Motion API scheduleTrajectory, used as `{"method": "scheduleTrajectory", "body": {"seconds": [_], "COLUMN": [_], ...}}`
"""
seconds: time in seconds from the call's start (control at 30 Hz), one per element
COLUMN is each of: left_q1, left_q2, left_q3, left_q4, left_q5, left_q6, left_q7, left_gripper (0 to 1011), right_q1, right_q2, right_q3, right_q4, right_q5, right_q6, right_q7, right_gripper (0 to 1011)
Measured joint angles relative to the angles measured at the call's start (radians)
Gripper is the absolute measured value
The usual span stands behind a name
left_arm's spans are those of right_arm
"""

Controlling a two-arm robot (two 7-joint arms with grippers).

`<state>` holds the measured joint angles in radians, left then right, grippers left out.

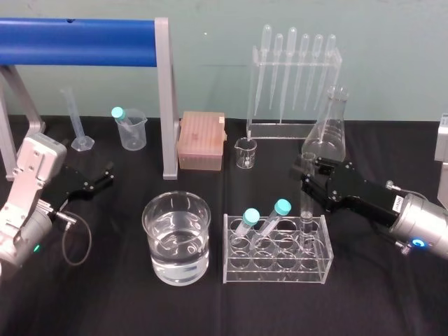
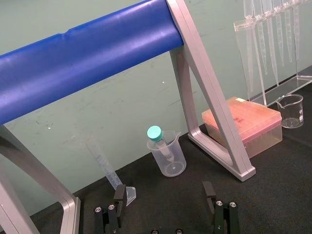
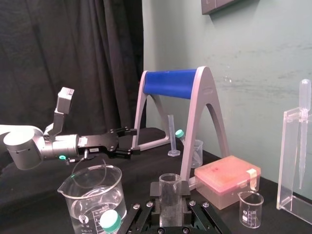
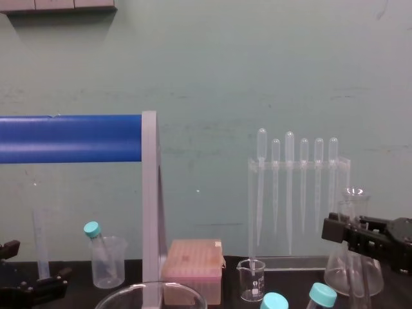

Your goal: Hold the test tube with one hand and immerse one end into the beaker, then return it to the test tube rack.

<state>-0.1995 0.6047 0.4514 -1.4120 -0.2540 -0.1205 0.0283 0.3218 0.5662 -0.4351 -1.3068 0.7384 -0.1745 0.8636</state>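
Test tube rack (image 1: 280, 274) nearest: two teal-capped tubes (image 1: 250, 218) lean in its left wells. Test tube (image 1: 306, 207) stands upright in its far right corner well and looks empty. Right gripper (image 1: 310, 180) is clamped on it above the rack. Beaker (image 1: 149, 227), left of rack, roughly half full of water. Left gripper (image 1: 108, 175), further left, spread and empty.

Risk: an off-vertical lift binds the tube in its well, dragging the rack or cracking glass.

beaker (image 1: 152, 234) just left of rack (image 1: 276, 274)
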Motion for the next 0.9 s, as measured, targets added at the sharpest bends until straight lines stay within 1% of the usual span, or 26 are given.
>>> {"method": "scheduleTrajectory", "body": {"seconds": [0.6, 0.63, 0.7, 0.8, 0.83, 0.87, 0.9], "left_q1": [0.0, 0.0, 0.0, 0.0, 0.0, 0.0, 0.0], "left_q2": [0.0, 0.0, 0.0, 0.0, 0.0, 0.0, 0.0], "left_q3": [0.0, 0.0, 0.0, 0.0, 0.0, 0.0, 0.0], "left_q4": [0.0, 0.0, 0.0, 0.0, 0.0, 0.0, 0.0], "left_q5": [0.0, 0.0, 0.0, 0.0, 0.0, 0.0, 0.0], "left_q6": [0.0, 0.0, 0.0, 0.0, 0.0, 0.0, 0.0], "left_q7": [0.0, 0.0, 0.0, 0.0, 0.0, 0.0, 0.0], "left_gripper": [1000, 1000, 1000, 1000, 1000, 1000, 1000], "right_q1": [0.003, 0.003, 0.002, 0.002, 0.002, 0.002, 0.002], "right_q2": [-0.001, -0.001, -0.001, -0.001, -0.001, -0.001, -0.001], "right_q3": [-0.002, -0.001, -0.001, -0.001, -0.001, -0.001, -0.001], "right_q4": [0.004, 0.004, 0.004, 0.003, 0.003, 0.003, 0.003], "right_q5": [-0.001, -0.001, -0.001, -0.001, -0.001, -0.001, -0.001], "right_q6": [0.004, 0.004, 0.004, 0.004, 0.004, 0.003, 0.003], "right_q7": [0.0, 0.0, 0.0, 0.0, 0.0, 0.0, 0.0], "right_gripper": [246, 269, 347, 403, 459, 488, 548]}}
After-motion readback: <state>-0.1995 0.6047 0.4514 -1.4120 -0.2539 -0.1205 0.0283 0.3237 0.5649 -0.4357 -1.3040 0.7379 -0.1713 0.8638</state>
